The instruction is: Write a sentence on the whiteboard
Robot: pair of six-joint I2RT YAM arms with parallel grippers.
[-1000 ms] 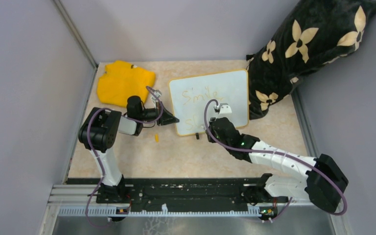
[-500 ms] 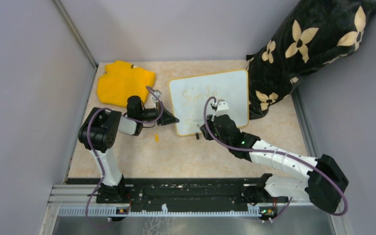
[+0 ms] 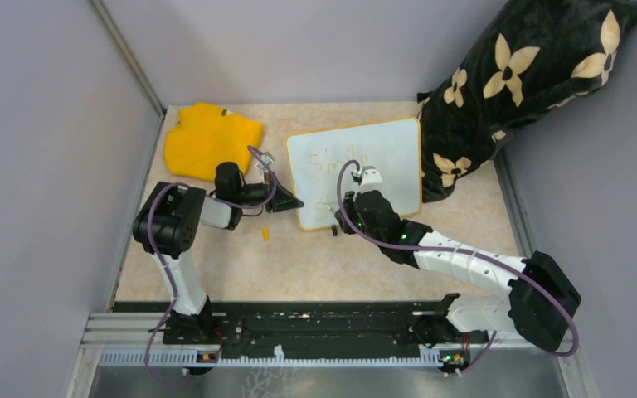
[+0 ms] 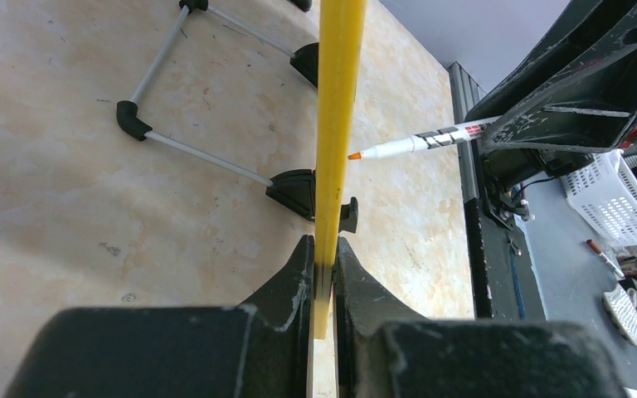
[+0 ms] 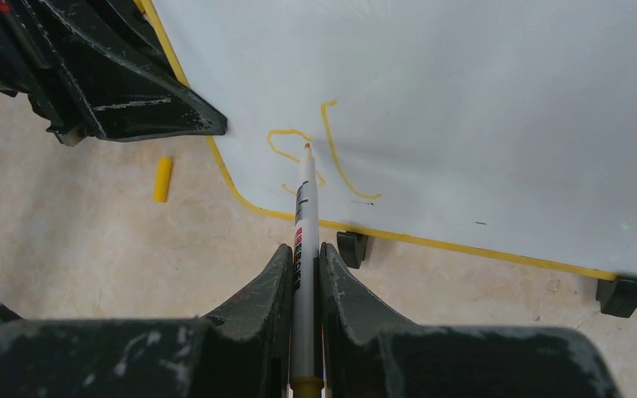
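Sliding a little to the left since a moment ago, the right gripper (image 5: 303,253) now hangs over the near left corner of the small shiny white whiteboard (image 3: 394,153) with a thin yellow rim. Its two black fingers are pressed tight on a thin white marker (image 5: 304,207) with an orange tip. The tip is at the first yellow letters; I cannot tell if it touches. A small yellow cap (image 5: 162,179) lies on the tan table (image 3: 299,265) near that corner. The left gripper (image 4: 322,253) pinches the whiteboard's left edge. The whiteboard stands tilted back on little black clip feet (image 5: 351,247) in the middle of the table. Thin yellow words (image 3: 340,159) sit on it in two lines, and the lower line is only just begun. Farther back on the left lies a soft yellow cloth (image 3: 211,137). On the far right, a big black cushion (image 3: 514,83) with cream flowers sits just beside the whiteboard.
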